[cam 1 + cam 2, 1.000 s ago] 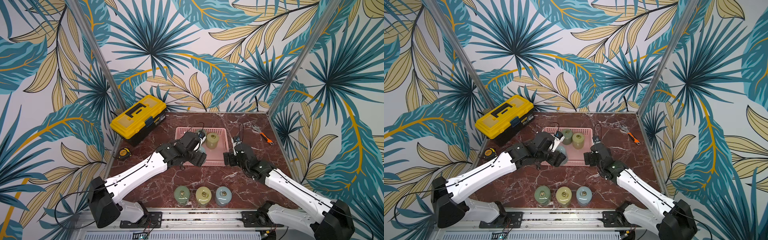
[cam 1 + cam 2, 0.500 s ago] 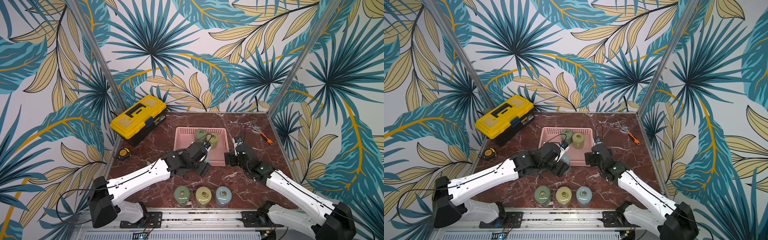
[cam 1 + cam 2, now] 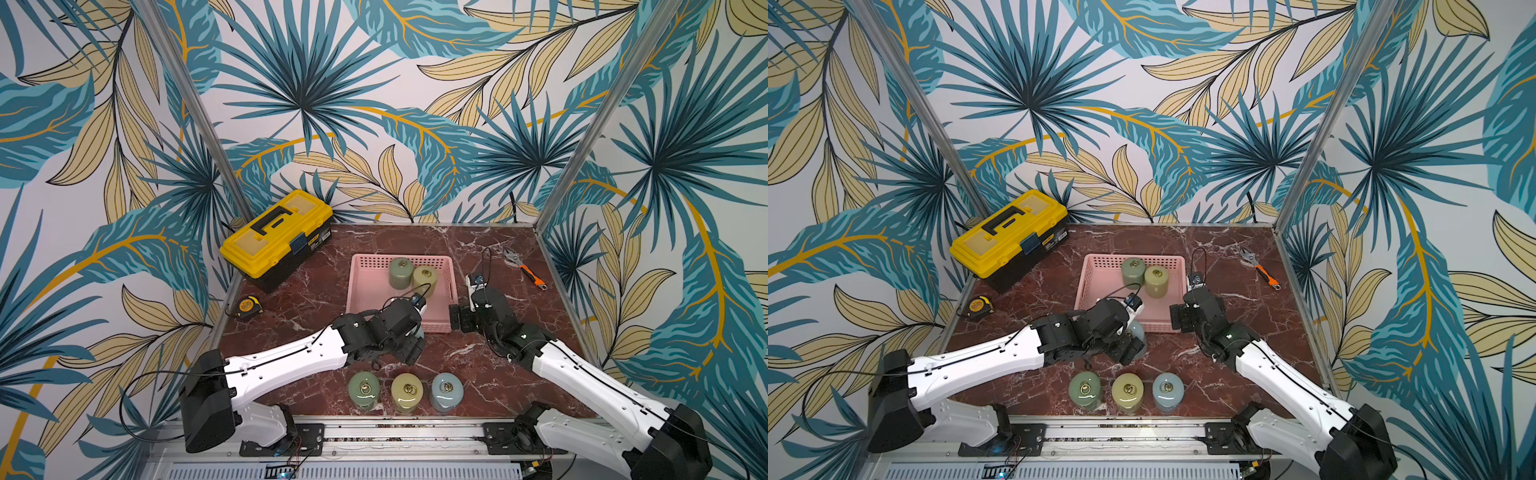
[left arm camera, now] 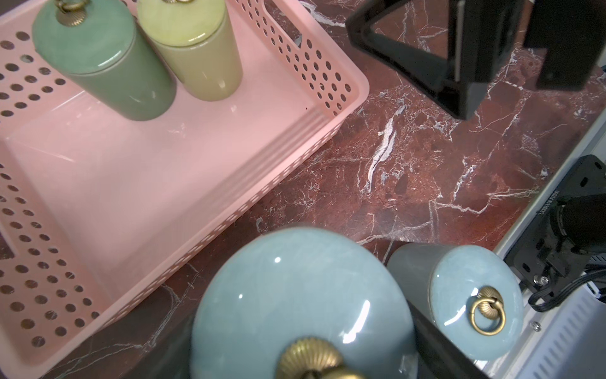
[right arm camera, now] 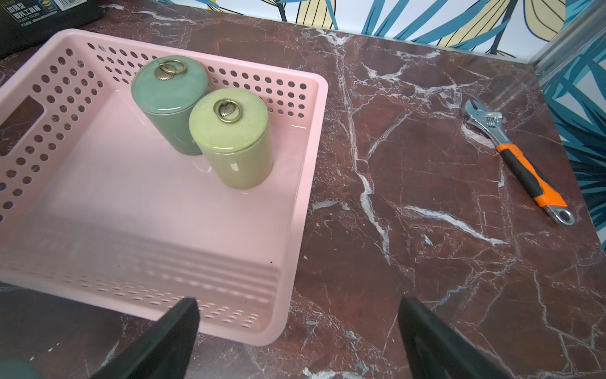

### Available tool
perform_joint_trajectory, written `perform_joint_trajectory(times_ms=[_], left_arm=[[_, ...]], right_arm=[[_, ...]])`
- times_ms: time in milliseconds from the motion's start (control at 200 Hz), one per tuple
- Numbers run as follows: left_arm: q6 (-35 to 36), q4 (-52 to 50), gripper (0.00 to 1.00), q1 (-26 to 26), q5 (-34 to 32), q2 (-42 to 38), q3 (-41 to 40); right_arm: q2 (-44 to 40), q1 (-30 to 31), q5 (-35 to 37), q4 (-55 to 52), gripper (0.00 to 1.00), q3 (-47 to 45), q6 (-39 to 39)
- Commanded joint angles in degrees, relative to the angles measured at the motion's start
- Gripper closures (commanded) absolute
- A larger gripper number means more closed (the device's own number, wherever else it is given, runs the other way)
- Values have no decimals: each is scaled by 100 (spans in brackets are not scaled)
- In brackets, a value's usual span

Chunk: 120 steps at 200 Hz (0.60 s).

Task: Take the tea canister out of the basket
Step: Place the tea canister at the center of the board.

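Upright blue tea canister [image 4: 301, 295] clamped in left gripper [image 3: 1131, 343], over bench [image 3: 478, 249] just outside front rim of basket [image 4: 328, 124]; right gripper [image 5: 295, 315] gapes empty at its front-right corner.

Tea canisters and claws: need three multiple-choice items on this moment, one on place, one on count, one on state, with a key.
1. Where is the light-blue canister that the left claw grips?
A. Inside the basket, at its far wall
B. Outside the basket, by its near wall
C. Inside the basket, at its middle

2. How many canisters stand in the basket?
A. One
B. Two
C. Four

3. How is the right claw?
A. Open, holding nothing
B. Shut on the basket's rim
C. Shut on a canister

Key:
1 B: the left wrist view shows it over the marble table, clear of the basket's rim.
2 B: only the green canister and the yellow-green canister stand there.
3 A: its jaws stand wide apart with nothing gripped.
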Motion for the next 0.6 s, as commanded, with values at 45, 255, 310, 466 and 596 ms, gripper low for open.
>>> perform_joint_trajectory(times_ms=[45, 255, 310, 466, 596], left_arm=[[-160, 655, 55, -72, -137, 86, -233], [-249, 903, 56, -127, -216, 189, -441], [-274, 964, 55, -126, -217, 226, -496], [-332, 1046, 56, -151, -252, 322, -583], [-376, 1090, 56, -167, -304, 376, -647]], right_arm=[[-66, -32, 82, 62, 1, -117, 90], [-92, -32, 79, 62, 1, -120, 86], [-97, -30, 74, 62, 1, -123, 88], [-95, -40, 75, 62, 1, -131, 85], [-97, -46, 66, 62, 1, -133, 86]])
